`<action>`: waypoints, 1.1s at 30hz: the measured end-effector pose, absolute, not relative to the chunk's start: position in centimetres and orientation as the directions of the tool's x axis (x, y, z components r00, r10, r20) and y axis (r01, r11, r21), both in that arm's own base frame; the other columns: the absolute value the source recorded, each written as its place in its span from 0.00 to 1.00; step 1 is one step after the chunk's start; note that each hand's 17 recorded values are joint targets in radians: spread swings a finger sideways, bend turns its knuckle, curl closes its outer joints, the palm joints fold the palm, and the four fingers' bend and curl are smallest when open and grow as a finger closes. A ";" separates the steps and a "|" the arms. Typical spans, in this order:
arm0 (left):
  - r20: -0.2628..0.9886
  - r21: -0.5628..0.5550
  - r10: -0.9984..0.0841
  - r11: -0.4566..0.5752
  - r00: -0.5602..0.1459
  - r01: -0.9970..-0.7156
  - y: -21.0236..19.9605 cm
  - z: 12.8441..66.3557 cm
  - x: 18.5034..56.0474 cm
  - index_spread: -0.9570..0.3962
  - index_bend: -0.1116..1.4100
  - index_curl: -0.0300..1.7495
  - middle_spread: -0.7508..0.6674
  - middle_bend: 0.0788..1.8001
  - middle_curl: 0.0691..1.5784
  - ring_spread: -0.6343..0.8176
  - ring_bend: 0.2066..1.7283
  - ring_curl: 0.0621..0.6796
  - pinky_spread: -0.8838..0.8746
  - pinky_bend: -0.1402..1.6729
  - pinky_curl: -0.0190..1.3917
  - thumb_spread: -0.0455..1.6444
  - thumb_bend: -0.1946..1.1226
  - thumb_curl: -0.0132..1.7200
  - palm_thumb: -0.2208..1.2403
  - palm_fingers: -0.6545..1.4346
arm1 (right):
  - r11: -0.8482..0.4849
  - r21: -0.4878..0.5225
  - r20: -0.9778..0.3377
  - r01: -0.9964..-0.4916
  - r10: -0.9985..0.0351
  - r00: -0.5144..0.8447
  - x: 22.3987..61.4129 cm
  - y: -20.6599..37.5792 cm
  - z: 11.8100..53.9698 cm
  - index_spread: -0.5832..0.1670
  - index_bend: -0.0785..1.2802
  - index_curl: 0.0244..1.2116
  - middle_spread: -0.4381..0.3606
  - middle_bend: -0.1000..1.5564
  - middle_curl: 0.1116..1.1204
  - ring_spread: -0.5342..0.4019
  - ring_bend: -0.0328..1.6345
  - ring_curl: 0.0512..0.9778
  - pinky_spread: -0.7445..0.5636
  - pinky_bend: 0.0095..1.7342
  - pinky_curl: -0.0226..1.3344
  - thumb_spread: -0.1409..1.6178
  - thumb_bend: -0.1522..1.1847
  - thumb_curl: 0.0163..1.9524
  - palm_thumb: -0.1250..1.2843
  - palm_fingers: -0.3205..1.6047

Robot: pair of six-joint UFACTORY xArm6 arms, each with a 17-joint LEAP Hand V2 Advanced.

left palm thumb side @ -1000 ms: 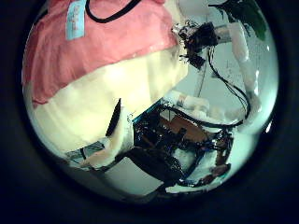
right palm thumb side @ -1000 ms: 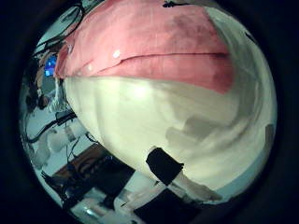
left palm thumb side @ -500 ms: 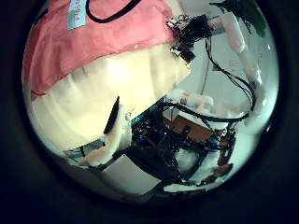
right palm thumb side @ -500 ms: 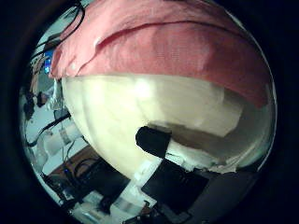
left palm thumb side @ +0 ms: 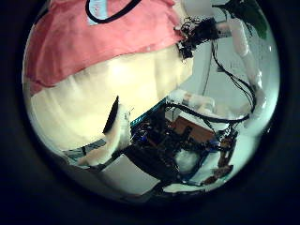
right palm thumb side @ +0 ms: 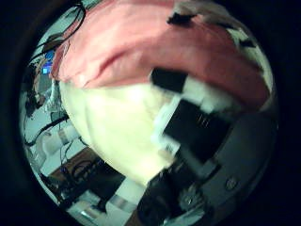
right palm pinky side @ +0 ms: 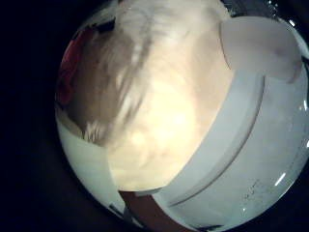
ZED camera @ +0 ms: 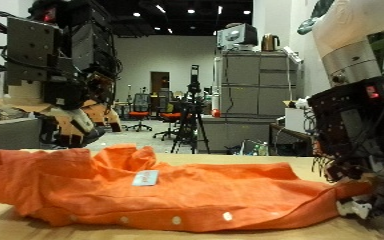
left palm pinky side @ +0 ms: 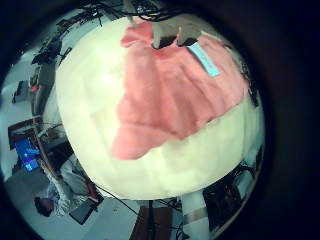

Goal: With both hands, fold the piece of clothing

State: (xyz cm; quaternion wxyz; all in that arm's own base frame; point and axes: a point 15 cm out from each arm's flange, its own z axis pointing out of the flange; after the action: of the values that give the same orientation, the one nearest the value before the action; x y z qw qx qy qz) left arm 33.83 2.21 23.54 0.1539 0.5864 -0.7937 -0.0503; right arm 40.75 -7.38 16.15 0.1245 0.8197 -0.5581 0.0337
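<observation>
Left hand (ZED camera: 62,112) up above the shirt's (ZED camera: 166,195) far corner, clear of the cloth, fingers loosely bent, nothing held. Shirt, orange, spread crumpled across the table (ZED camera: 6,228), snaps along near hem, white tag (ZED camera: 146,178) about mid-shirt. Right hand (ZED camera: 359,160) down at the shirt's other end, low against the cloth; fingers hidden from outside view, grasp cannot be told. From right palm view, fingers (right palm thumb side: 193,108) reach over the shirt's edge.

Judged step: taking hold of both ends for the first fold. Bring left hand down onto its corner, pinch a single layer. Confirm right grip before lifting. Raise both ends together, level, keep hem taut, avoid dragging the bunched middle.
</observation>
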 end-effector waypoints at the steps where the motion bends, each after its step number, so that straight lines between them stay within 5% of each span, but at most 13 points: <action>1: 0.187 0.259 -0.947 0.304 -0.262 -0.917 2.5 23.6 33.8 0.80 0.18 0.17 0.89 0.05 0.08 0.85 0.13 0.24 0.83 0.24 0.23 0.71 0.13 0.20 0.50 0.28 | -0.337 0.154 0.201 -0.929 -0.910 0.364 40.7 -8.0 16.9 0.33 0.72 0.59 0.34 0.76 0.57 0.30 0.74 0.55 0.28 0.68 0.43 0.59 0.19 0.27 0.88 0.83; 11: 0.196 0.243 -0.959 0.252 -0.207 -0.937 6.3 24.1 33.0 0.81 0.18 0.17 0.88 0.05 0.08 0.85 0.13 0.25 0.83 0.24 0.24 0.71 0.13 0.20 0.50 0.29 | -0.351 0.012 0.265 -0.936 -0.902 0.341 40.2 -8.8 26.1 0.39 0.78 0.65 0.36 0.82 0.63 0.34 0.82 0.62 0.35 0.75 0.50 0.62 0.16 0.32 0.88 0.77; 21: 0.199 0.259 -0.968 0.201 -0.151 -0.945 10.9 24.0 30.2 0.81 0.18 0.17 0.88 0.05 0.09 0.84 0.13 0.26 0.83 0.24 0.24 0.71 0.13 0.19 0.50 0.29 | -0.511 -0.207 0.342 -0.834 -0.837 0.428 44.8 1.7 38.0 0.41 0.81 0.67 0.37 0.82 0.65 0.35 0.83 0.61 0.35 0.74 0.51 0.62 0.13 0.37 0.89 0.77; 27: 0.196 0.265 -0.974 0.162 -0.111 -0.950 12.7 23.8 28.7 0.81 0.18 0.17 0.87 0.05 0.09 0.84 0.13 0.26 0.82 0.24 0.24 0.72 0.13 0.19 0.50 0.29 | -0.637 -0.205 0.332 -0.743 -0.759 0.560 46.0 11.5 38.9 0.42 0.81 0.67 0.37 0.82 0.65 0.35 0.84 0.61 0.35 0.74 0.51 0.62 0.11 0.38 0.88 0.77; 33: 0.197 0.276 -0.976 0.142 -0.088 -0.951 13.5 23.7 27.2 0.81 0.18 0.17 0.87 0.05 0.09 0.84 0.13 0.26 0.82 0.25 0.24 0.72 0.13 0.19 0.50 0.29 | -0.745 -0.154 0.271 -0.649 -0.663 0.698 46.5 23.0 34.8 0.42 0.81 0.67 0.37 0.82 0.65 0.35 0.84 0.60 0.34 0.73 0.51 0.63 0.10 0.39 0.86 0.77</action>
State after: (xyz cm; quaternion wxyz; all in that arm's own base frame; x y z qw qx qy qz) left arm 27.16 13.47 23.73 0.1677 0.6539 -0.7367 -0.0384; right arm 46.53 22.98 34.83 -0.0232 0.9211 -0.3561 0.1559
